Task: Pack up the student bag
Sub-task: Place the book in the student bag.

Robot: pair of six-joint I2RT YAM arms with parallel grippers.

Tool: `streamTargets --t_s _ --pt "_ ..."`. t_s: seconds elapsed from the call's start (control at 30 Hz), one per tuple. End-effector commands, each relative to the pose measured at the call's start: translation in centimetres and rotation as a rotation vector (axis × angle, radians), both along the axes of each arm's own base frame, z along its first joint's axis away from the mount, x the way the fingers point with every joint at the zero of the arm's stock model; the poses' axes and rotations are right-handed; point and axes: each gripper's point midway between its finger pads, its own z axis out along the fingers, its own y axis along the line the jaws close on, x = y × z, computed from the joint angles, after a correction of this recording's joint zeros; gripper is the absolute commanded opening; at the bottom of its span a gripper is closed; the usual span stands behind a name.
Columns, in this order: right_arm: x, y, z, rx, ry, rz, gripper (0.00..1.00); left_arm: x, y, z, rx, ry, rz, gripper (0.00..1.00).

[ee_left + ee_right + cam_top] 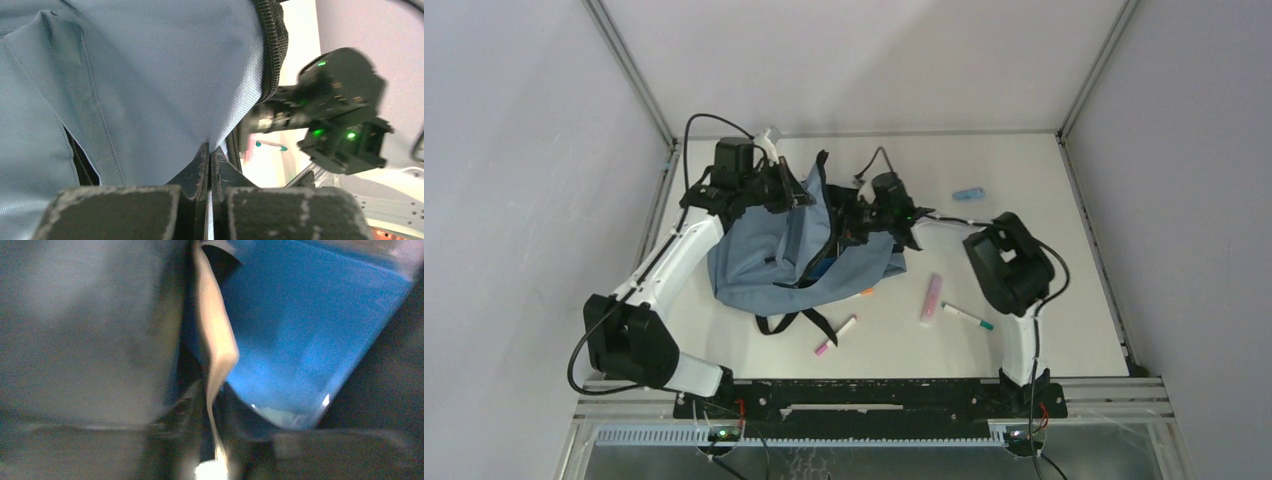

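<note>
Soft blue-grey fabric backpack (769, 255) with black straps lies slumped on the white tabletop (1044, 250), left of centre. My left jaws are together, pinching a fold of its fabric at the far-left rim. My right jaws reach into its opening from the right, with a thin pale sheet (215, 350) between them beside a bright blue folder (300, 325). That view is blurred, so I cannot tell if they are clamped. Pink-capped marker (835, 335) lies near centre, by the straps; pink bar (932, 297) and green-capped marker (967, 317) lie near right.
</note>
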Motion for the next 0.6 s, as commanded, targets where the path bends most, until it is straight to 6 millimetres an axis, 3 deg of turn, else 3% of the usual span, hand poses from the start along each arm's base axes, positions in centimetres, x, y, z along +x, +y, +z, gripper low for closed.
streamTargets --t_s 0.0,0.07,0.13,0.57 --pt "-0.6 4.0 0.9 -0.021 -0.037 0.061 0.52 0.0 -0.3 4.4 -0.111 -0.117 -0.014 0.0" --pt "-0.5 3.7 0.5 -0.059 -0.043 0.052 0.74 0.1 -0.1 4.3 -0.114 -0.11 -0.003 0.0" --pt "-0.3 2.8 0.5 -0.101 -0.059 0.025 0.83 0.2 0.1 4.1 -0.115 -0.107 0.004 0.0" --pt "1.1 -4.8 2.9 -0.359 -0.164 -0.125 0.96 0.9 0.1 2.4 -0.116 -0.068 0.029 0.0"
